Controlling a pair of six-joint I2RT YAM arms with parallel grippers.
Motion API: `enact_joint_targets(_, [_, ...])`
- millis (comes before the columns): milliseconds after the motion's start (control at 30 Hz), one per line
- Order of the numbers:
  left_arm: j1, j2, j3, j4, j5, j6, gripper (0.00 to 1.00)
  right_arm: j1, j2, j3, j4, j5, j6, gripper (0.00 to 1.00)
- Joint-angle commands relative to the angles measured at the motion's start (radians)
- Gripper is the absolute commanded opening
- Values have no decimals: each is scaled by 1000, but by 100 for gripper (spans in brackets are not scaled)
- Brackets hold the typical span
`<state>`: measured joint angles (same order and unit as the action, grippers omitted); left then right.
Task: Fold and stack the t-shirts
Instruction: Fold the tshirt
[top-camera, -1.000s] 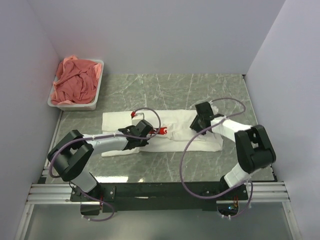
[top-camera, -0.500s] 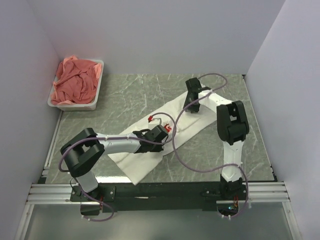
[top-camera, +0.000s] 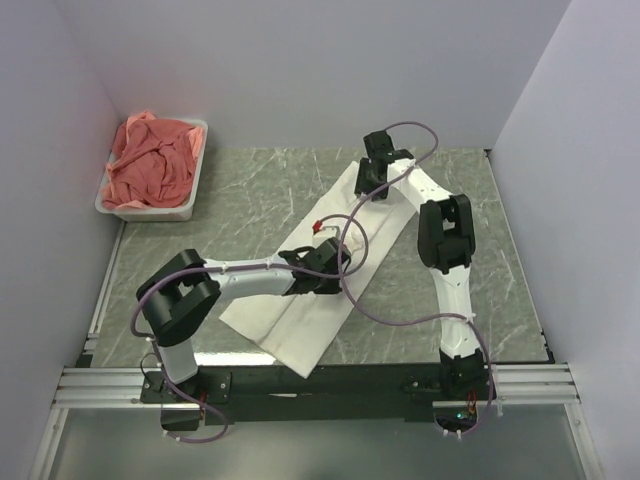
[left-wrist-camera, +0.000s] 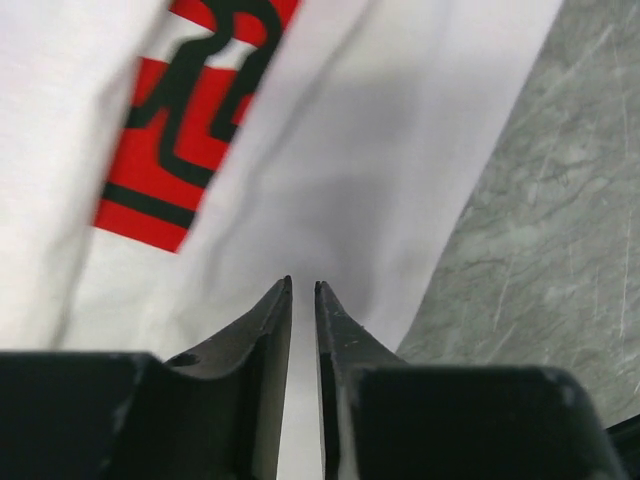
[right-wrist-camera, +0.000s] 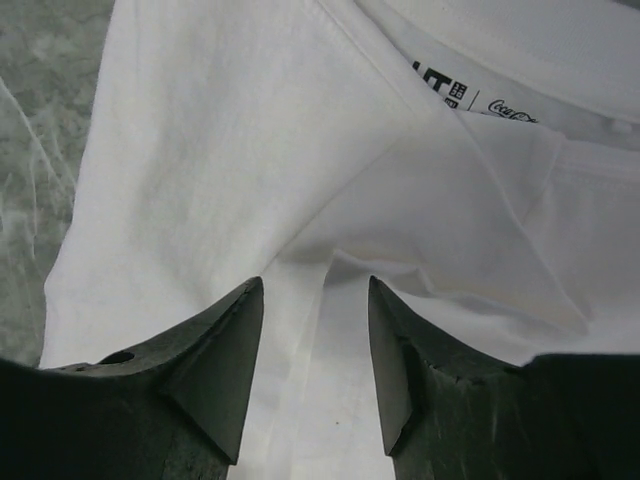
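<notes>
The left pincer (left-wrist-camera: 301, 290) is pinched almost together on the white t-shirt (top-camera: 300, 310) beside its red print (left-wrist-camera: 190, 110). The right pincer (right-wrist-camera: 312, 290), fingers apart, is pressed on the shirt's collar end near the far edge of the surface (top-camera: 250, 180). The shirt is stretched diagonally across the middle. Salmon-pink t-shirts (top-camera: 152, 165) are heaped in a white tub (top-camera: 150, 210) at the far left corner.

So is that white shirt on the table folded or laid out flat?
Folded. The white shirt lies as a long narrow strip, sleeves tucked in, doubled layers under the right hand.
</notes>
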<state>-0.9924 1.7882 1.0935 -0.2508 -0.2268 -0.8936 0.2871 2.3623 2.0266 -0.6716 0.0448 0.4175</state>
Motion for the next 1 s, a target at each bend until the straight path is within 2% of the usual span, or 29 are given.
enact_joint_targets(0, [41, -107, -7, -39, -43, 62, 22, -14, -99, 35, 9, -16, -20, 54])
enact_joint_targets(233, [69, -268, -147, -110, -101, 130, 37, -8, -265, -112, 10, -19, 47, 55])
enact_joint_targets(400, [69, -370, -260, -122, -47, 151, 37, 34, -409, -356, 76, 21, 92, 55])
enact_joint_targets(567, [40, -415, -329, -117, 17, 147, 32, 47, -456, -508, 130, 21, 119, 54])
enact_joint_targets(667, [-8, -386, -340, -120, 7, 134, 27, 47, -428, -514, 121, 21, 113, 53])
enact_joint_targets(733, [-34, -366, -349, -111, -2, 119, 20, 49, -410, -514, 121, 20, 104, 53])
enact_joint_targets(967, [-150, -239, -317, -85, -39, 48, 13, 38, -295, -416, 73, 43, 54, 53])
